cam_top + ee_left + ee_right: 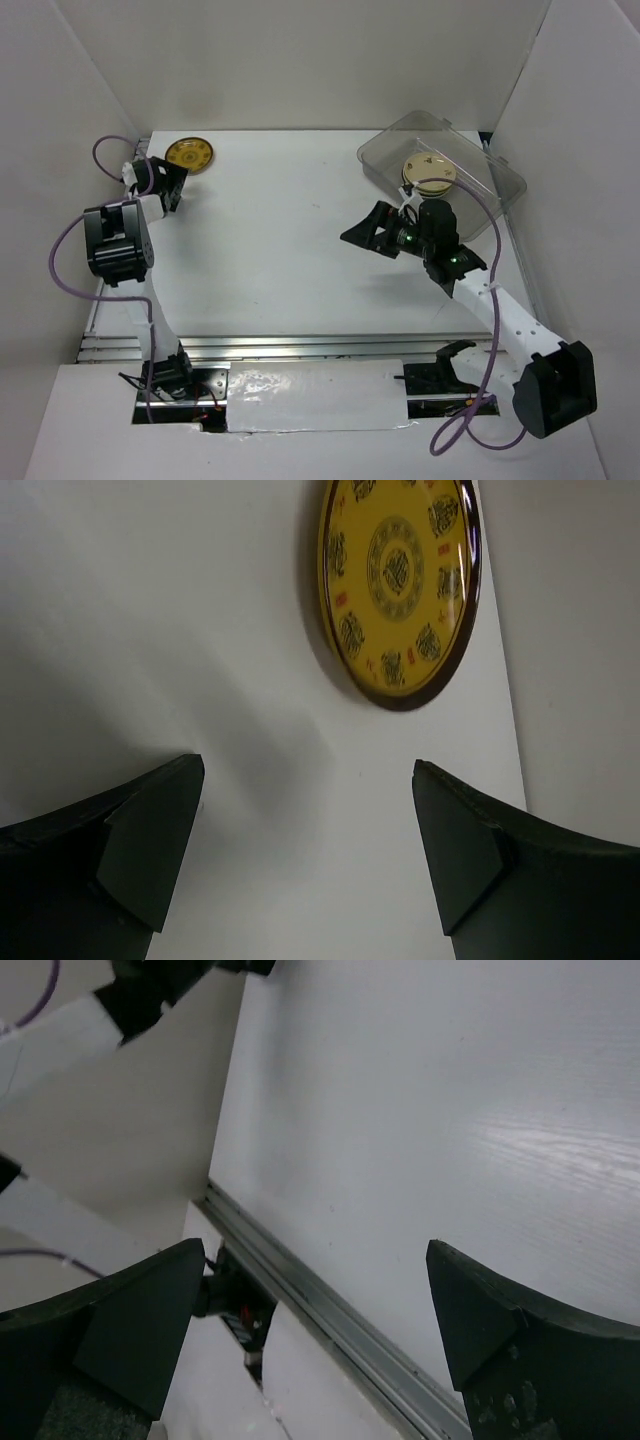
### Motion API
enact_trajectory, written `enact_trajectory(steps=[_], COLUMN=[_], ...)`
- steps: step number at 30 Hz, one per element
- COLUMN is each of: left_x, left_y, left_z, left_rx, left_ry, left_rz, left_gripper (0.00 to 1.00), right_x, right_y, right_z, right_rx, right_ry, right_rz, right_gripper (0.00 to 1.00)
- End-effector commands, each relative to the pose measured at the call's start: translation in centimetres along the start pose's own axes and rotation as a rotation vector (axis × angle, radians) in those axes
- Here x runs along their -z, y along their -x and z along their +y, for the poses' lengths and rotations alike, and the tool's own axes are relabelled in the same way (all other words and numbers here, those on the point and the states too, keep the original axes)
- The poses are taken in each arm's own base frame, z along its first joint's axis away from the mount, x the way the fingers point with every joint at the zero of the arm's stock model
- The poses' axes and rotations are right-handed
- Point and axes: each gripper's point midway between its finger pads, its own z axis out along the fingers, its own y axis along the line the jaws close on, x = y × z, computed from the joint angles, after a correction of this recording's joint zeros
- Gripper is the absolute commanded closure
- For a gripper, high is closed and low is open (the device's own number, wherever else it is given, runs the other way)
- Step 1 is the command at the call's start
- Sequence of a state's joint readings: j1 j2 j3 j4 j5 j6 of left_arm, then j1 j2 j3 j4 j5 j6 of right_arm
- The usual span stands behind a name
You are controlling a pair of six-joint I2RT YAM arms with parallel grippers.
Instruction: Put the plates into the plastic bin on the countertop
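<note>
Plates mostly home, by my read: a stack sits inside the clear bin at upper right of the top view, cream one on top, count hidden from me. One mustard plate lies flat on the table at upper left, the only one I see outside. My left tool hovers just beside it, spread wide, nothing held. Right tool hangs open and empty just below the bin. That last plate needs picking and carrying across.
</note>
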State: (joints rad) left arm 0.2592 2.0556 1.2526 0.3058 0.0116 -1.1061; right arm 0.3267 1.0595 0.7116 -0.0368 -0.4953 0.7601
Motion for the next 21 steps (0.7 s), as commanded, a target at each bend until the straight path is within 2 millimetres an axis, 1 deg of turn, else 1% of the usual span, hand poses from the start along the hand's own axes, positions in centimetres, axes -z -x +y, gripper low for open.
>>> enact_trajectory(steps=[1,2,3,4,5,6,7,8,9,10,11,12,13,15,16,17,18,20,21], left_x=[-3.6,-4.4,-5.6,-6.1,-6.6,-7.7,-8.0,-8.8,-9.4,-9.8,-10.3,-10.5,-10.6,-10.4,-10.4,-10.3,-10.1,-9.3,-7.7], left_y=[0.8,1.1,0.2,0.0,0.4,-0.8,-0.8,0.0,-1.2,-1.1,-0.7,-1.0,-0.9,-0.6,-0.5,-0.5,-0.3,-0.1,1.1], left_z=[2.2,2.5,5.1,5.9,5.4,7.8,8.1,6.7,8.5,8.5,7.6,8.2,8.0,7.6,7.6,7.3,6.9,6.2,3.7], left_rx=[0.042,0.063,0.075,0.083,0.079,0.072,0.069,0.062,0.058,0.061,0.057,0.055,0.045,0.04,0.042,0.047,0.05,0.027,0.016], left_ry=[0.096,0.137,0.221,0.269,0.313,0.386,0.415,0.391,0.437,0.436,0.413,0.432,0.429,0.421,0.411,0.4,0.393,0.382,0.347], left_rz=[-0.043,-0.036,-0.025,-0.014,0.006,0.039,0.04,0.032,0.062,0.07,0.066,0.075,0.063,0.053,0.052,0.062,0.066,0.081,0.067], left_gripper=[0.01,0.01,0.01,0.01,0.03,0.04,0.08,0.1,0.14,0.25,0.3,0.34,0.45,0.57,0.78,0.88,1.0,1.0,1.0], right_x=[1.0,1.3,1.6,1.8,2.2,2.4,2.8,3.1,3.4,3.8,4.1,4.3,4.7,5.0,5.2,5.4,5.5,5.5,5.3], right_y=[-1.8,-1.7,-1.9,-1.9,-1.7,-1.5,-1.5,-1.3,-1.1,-1.0,-0.9,-0.9,-0.8,-0.8,-0.5,-0.3,-0.2,0.2,0.4], right_z=[1.8,1.4,1.0,0.8,1.0,1.0,1.4,1.7,1.9,2.5,2.8,3.1,3.4,3.5,3.9,3.9,3.9,4.0,4.0], right_rx=[0.094,0.099,0.094,0.101,0.103,0.102,0.106,0.108,0.112,0.119,0.123,0.124,0.127,0.127,0.14,0.14,0.143,0.151,0.16], right_ry=[0.076,0.052,0.034,0.028,0.031,0.029,0.037,0.043,0.049,0.066,0.076,0.083,0.092,0.092,0.095,0.09,0.087,0.088,0.088], right_rz=[0.043,0.02,0.02,0.014,0.005,0.001,-0.001,-0.008,-0.016,-0.024,-0.029,-0.037,-0.048,-0.052,-0.062,-0.068,-0.074,-0.091,-0.094], right_gripper=[0.0,0.0,0.0,0.0,0.0,0.0,0.0,0.0,0.0,0.0,0.0,0.0,0.0,0.0,0.0,0.0,0.0,0.0,0.0])
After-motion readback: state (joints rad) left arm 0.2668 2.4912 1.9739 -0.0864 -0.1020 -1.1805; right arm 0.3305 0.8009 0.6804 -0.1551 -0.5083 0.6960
